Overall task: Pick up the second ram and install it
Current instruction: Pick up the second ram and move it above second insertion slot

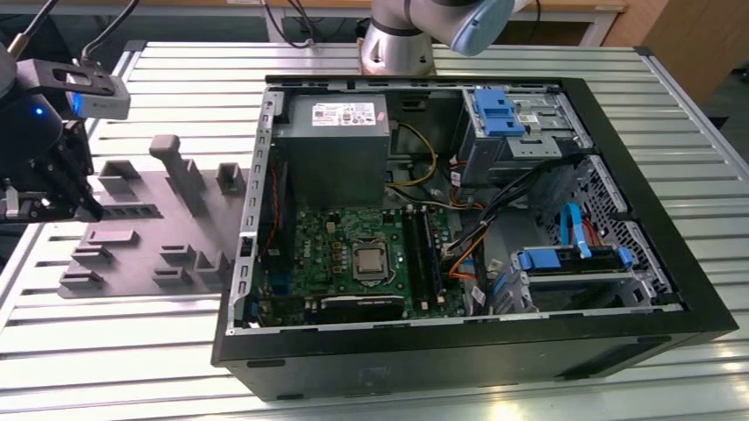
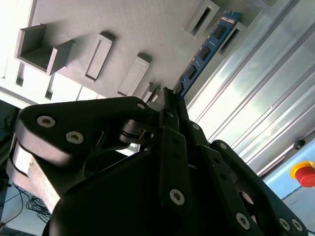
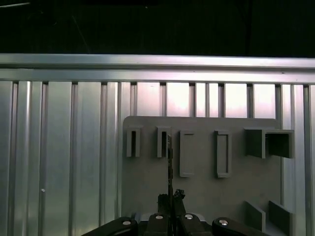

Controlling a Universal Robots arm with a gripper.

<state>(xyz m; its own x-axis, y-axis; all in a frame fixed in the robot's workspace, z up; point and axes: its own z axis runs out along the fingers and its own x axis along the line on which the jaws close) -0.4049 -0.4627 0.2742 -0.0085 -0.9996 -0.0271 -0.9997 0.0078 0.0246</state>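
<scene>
While the gripper (image 1: 53, 209) hangs at the exterior view's left edge, over the left part of the grey fixture plate (image 1: 175, 230), its fingers (image 2: 173, 132) are pinched together w/ no gap showing, clamped on one end of the second ram (image 2: 204, 49). In the second wrist view the gripper (image 2: 170, 96) has the stick by its end. The board runs straight out from the fingertips, blue-green w/ black chips along it, its far end beside two small grey slot blocks (image 2: 204, 17) on the fixture plate (image 2: 123, 34). Can't tell whether that far end sits in a block or is just clear of it. In the first wrist view the ram (image 3: 170, 160) is a thin dark line, edge-on, running from the gripper (image 3: 171, 197) to the row of slot blocks (image 3: 162, 142), w/ the plate (image 3: 147, 191) behind. The ribbed metal table (image 1: 117, 351) carries the plate & the open pc case (image 1: 468, 364), which lies centre-right in the exterior view, well apart from the gripper. Inside is the motherboard (image 1: 339, 254), w/ long black slot rails (image 1: 418, 254) just right of the cpu socket (image 1: 372, 260). A red button (image 2: 305, 173) sits past the table's ribs.
</scene>
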